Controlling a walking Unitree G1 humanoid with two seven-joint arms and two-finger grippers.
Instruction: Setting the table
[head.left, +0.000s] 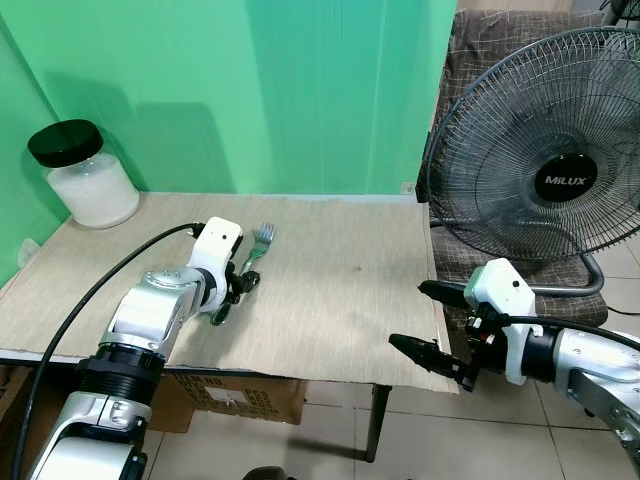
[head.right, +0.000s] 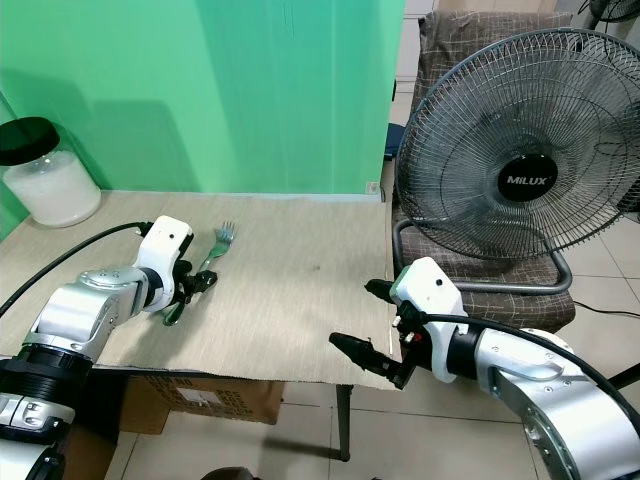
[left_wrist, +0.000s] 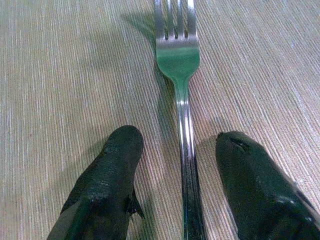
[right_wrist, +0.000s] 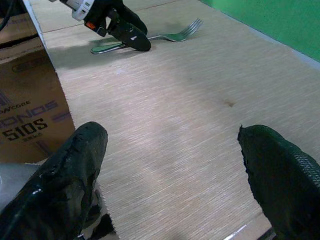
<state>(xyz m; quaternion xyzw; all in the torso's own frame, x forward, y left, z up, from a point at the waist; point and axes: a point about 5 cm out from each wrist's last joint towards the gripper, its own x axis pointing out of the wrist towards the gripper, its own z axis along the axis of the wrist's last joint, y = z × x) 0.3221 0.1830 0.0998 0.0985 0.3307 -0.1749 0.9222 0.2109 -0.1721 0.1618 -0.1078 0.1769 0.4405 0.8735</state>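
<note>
Straddling the fork (left_wrist: 183, 130), the left gripper (head.left: 236, 291) sits low over the table (head.left: 330, 290), its two black fingers (left_wrist: 107, 190) spread either side of the handle and not pinching it. The fork lies flat on the woven cloth, tines pointing toward the green wall (head.left: 250, 90), handle running back under the wrist. Whether this is a pick-up or a let-go cannot be told, but the handle is nicely centred between the pads. If it is a grasp, the fingers should close squarely on the thin handle and stay low, since flat cutlery slips easily; if a release, a straight lift clear avoids nudging it askew. Over at the table's near corner, the right gripper (head.left: 432, 322) hovers with its fingers wide apart and empty. A jar (head.left: 82, 175) with a black lid stands at the far left corner, and a fan (head.left: 545, 170) sits beside the table.
</note>
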